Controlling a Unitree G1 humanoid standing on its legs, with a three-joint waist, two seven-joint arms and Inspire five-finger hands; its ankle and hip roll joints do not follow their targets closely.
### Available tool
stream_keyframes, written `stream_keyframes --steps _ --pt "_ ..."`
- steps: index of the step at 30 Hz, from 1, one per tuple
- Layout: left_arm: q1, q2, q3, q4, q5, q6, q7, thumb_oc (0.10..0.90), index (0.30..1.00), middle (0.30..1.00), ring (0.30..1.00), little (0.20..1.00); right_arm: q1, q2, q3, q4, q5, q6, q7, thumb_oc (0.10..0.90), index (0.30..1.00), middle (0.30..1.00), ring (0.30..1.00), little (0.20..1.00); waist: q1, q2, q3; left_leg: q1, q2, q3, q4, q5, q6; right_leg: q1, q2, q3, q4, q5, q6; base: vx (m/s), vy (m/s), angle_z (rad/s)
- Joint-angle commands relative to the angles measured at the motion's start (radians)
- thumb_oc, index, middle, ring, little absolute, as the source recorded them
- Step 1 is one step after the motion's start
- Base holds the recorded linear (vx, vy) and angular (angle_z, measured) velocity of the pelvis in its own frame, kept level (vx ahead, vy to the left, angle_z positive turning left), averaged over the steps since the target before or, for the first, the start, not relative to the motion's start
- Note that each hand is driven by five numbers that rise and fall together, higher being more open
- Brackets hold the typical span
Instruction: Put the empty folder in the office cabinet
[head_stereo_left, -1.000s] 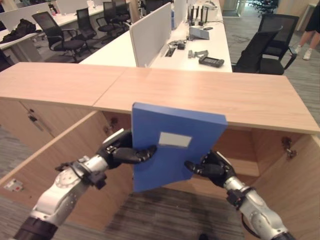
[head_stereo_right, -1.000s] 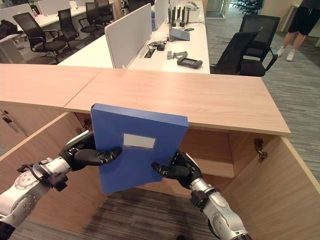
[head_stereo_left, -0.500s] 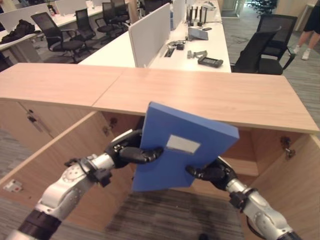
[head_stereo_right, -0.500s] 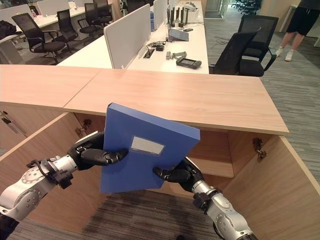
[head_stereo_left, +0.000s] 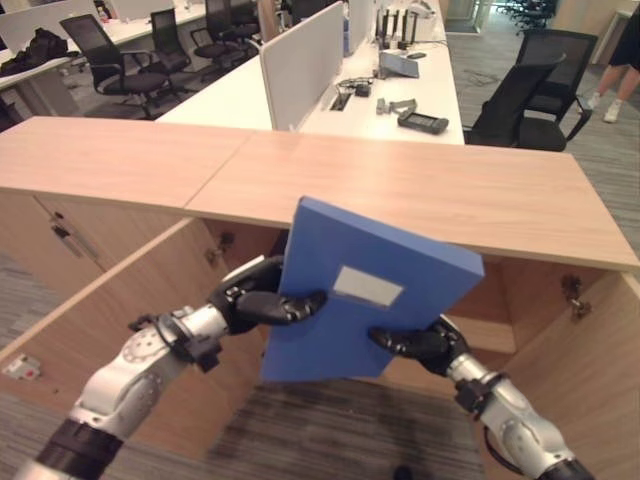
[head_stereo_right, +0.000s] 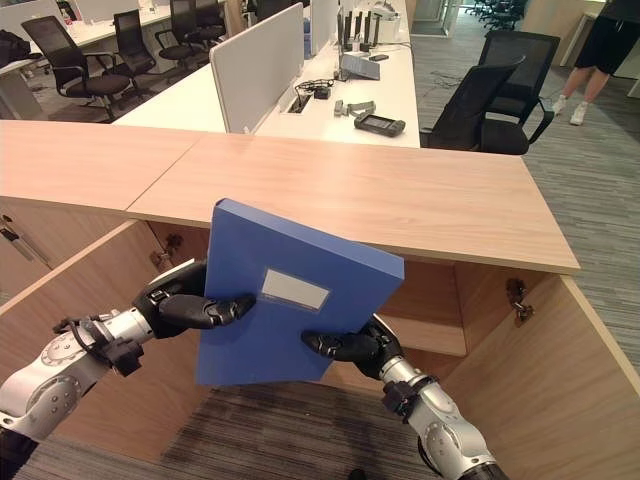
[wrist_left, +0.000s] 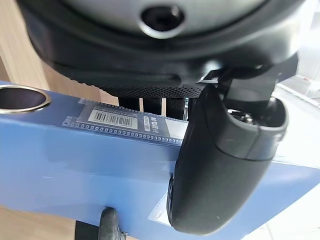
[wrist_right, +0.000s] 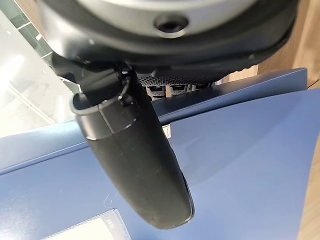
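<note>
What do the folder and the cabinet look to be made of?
Folder: likely matte blue plastic or coated board; its flat faces keep their shape between the left hand and right hand. Cabinet: probably wood-look laminate board, with even pale grain and a smooth low-sheen top.

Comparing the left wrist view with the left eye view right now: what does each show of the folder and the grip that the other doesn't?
Left wrist view alone: a barcode sticker and a metal finger ring on the blue folder.

Left eye view alone: most of the right hand gripping the folder's lower edge, the open cabinet behind it, and the tilted folder's grey label.

Both: the left hand, its thumb pressed across the folder's face.
</note>
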Motion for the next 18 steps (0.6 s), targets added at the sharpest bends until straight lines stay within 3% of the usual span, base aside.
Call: stream_keyframes --steps 1,3,4,5,18 --pt "-0.151 -0.122 -0.101 -0.188 -0.131 -0.104 -0.127 0.4 0.3 0.3 0.3 0.3 -0.28 0.143 0.079 -0.233 0.109 -0.098 0.101 0.8 0.9 0.9 0.9 0.9 -0.022 -0.001 -0.037 -0.011 -0.031 -0.036 -0.004 -0.025 0.022 0.104 -0.02 0.037 0.068 -0.195 0.083 0.0 0.0 0.0" --pt "-0.137 -0.181 -0.082 -0.165 -0.121 -0.119 -0.106 0.4 0.3 0.3 0.3 0.3 -0.29 0.165 0.08 -0.27 0.115 -0.107 0.098 0.8 0.9 0.9 0.9 0.9 -0.023 -0.001 -0.036 -0.011 -0.032 -0.035 -0.004 -0.027 0.023 0.102 -0.02 0.04 0.068 -0.194 0.083 0.0 0.0 0.0" --pt "-0.137 -0.181 -0.082 -0.165 -0.121 -0.119 -0.106 0.4 0.3 0.3 0.3 0.3 -0.29 0.165 0.08 -0.27 0.115 -0.107 0.098 0.761 0.841 0.841 0.841 0.841 -0.023 -0.001 -0.036 -0.011 -0.032 -0.035 -0.004 -0.027 0.023 0.102 -0.02 0.04 0.068 -0.194 0.083 0.0 0.0 0.0" --pt "-0.128 -0.203 -0.074 -0.159 -0.115 -0.126 -0.097 0.4 0.3 0.3 0.3 0.3 -0.294 0.172 0.081 -0.29 0.123 -0.11 0.099 0.4 0.3 0.3 0.3 0.3 -0.023 -0.002 -0.036 -0.011 -0.032 -0.034 -0.004 -0.028 0.023 0.101 -0.02 0.04 0.069 -0.194 0.082 0.0 0.0 0.0" --pt "-0.104 -0.247 -0.03 -0.153 -0.095 -0.16 -0.08 0.4 0.3 0.3 0.3 0.3 -0.298 0.186 0.073 -0.344 0.153 -0.121 0.1 0.4 0.3 0.3 0.3 0.3 -0.023 -0.004 -0.039 -0.01 -0.03 -0.034 -0.004 -0.03 0.023 0.099 -0.018 0.043 0.069 -0.196 0.08 0.0 0.0 0.0"
